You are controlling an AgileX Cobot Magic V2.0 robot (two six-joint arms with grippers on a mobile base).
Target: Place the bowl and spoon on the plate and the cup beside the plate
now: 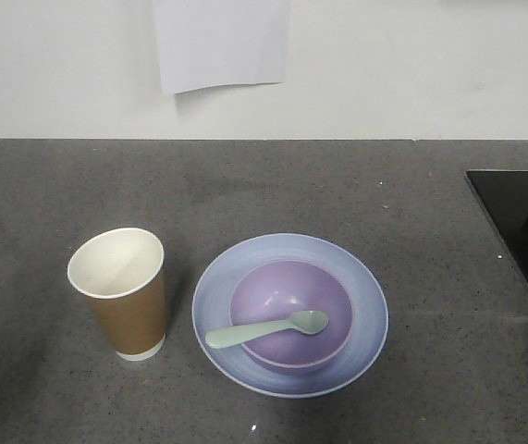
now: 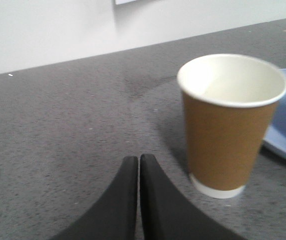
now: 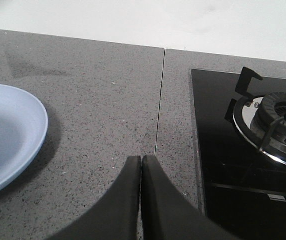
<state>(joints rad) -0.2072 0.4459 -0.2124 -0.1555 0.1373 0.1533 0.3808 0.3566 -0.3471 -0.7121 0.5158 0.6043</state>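
While both fingers meet, the left pincer [image 2: 139, 162] holds nothing near the brown paper cup [image 2: 230, 125]; the right pincer [image 3: 141, 162] likewise, over the grey speckled table [image 3: 97, 115].

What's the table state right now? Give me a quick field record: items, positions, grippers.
plate: on the grey counter
bowl: upright, centred on plate
spoon: scoop inside bowl, handle over the bowl's rim toward the cup
cup: upright, empty, beside plate, apart from it
left gripper: shut, empty, low near cup
right gripper: shut, empty, between plate and stove
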